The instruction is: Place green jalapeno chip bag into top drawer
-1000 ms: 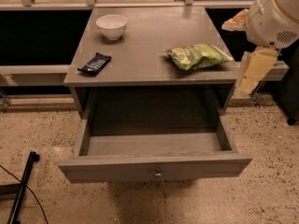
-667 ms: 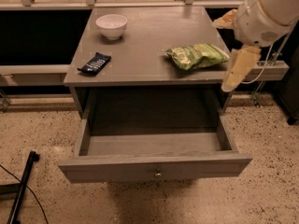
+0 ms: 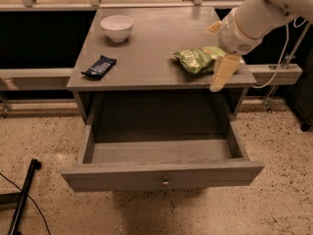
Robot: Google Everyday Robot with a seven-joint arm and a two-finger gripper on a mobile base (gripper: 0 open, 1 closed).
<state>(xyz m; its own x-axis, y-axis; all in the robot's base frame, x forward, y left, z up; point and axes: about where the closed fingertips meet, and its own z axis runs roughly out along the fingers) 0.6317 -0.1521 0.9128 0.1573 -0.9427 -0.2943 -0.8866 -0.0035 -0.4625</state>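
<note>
The green jalapeno chip bag lies flat on the right part of the grey table top. My gripper comes in from the upper right and is open at the bag's right end. One cream finger hangs past the table's front edge and the other is behind the bag. The top drawer is pulled fully out below the table top. Its inside shows bare, and a small round knob sits on its front panel.
A white bowl stands at the back left of the table top. A dark snack bar wrapper lies near the left front edge. A black stand leg lies on the speckled floor at lower left. A cable hangs at right.
My arm and gripper have moved left from beside the table to the bag's right end. The bag, bowl, wrapper and drawer have not moved.
</note>
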